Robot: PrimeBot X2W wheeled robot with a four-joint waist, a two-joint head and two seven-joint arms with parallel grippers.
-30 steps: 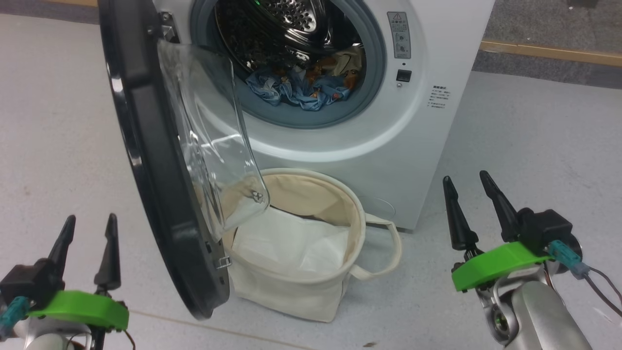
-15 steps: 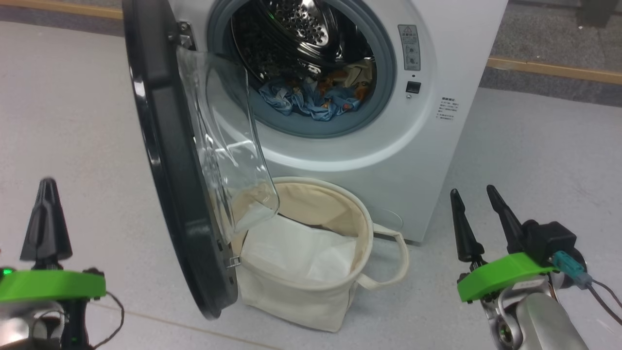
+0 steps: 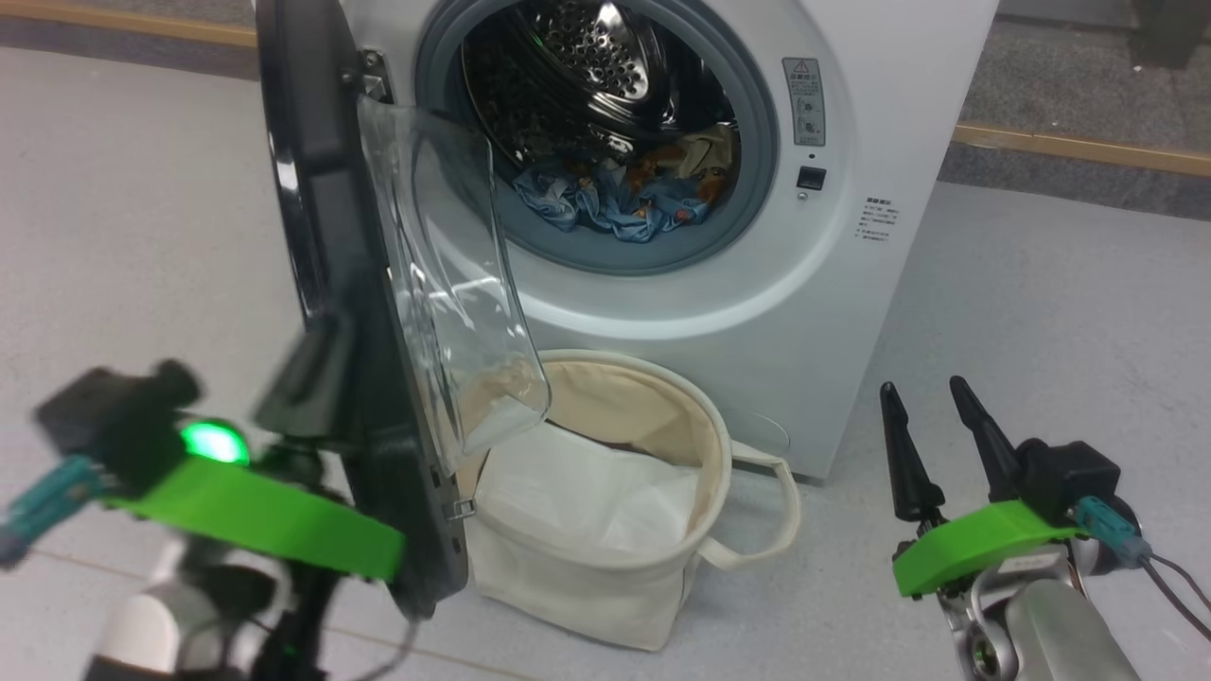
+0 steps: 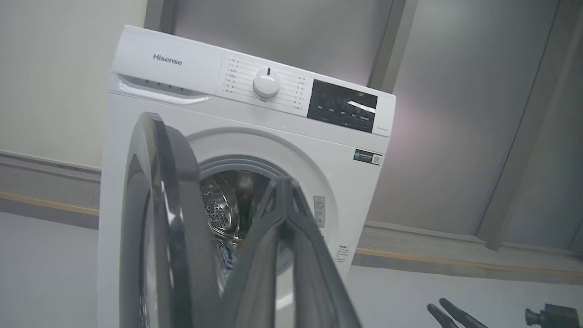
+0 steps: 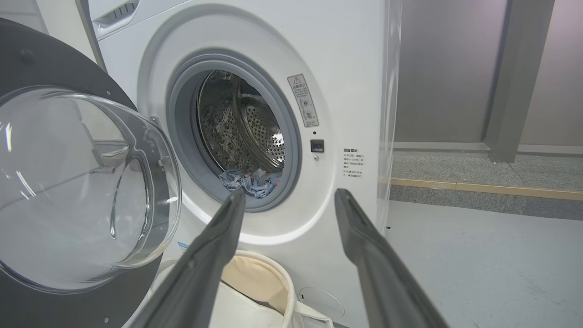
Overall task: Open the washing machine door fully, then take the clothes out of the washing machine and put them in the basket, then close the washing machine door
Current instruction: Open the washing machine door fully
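down at the lower left of the head view, my left pincer (image 3: pixel 307 378) is a blur right by the free edge of the washing machine door (image 3: pixel 322 189). its fingers are pressed together on nothing, which the left wrist view shows plainly. whether it touches the black rim, i can't tell through the blur.

the door stands out roughly square to the washing machine (image 3: pixel 757 312), its glass bowl (image 3: pixel 445 284) hanging over the basket (image 3: pixel 714 426). so i'd say we're on step one: the door is open but not yet swung all the way back.

my right pincer (image 3: pixel 922 397) hangs spread and empty at the lower right, well apart from everything, above the floor (image 3: pixel 1041 303).

the clothes (image 3: pixel 615 194), blue with orange prints plus a bit of cream, lie heaped at the front of the drum (image 3: pixel 587 57). the basket sits on the floor just in front of the machine, holding a white folded sheet (image 3: pixel 577 492).

next, i reckon, the closed left pincer needs to get against the door's inner side and sweep it wide, clearing the basket, before either arm reaches in.
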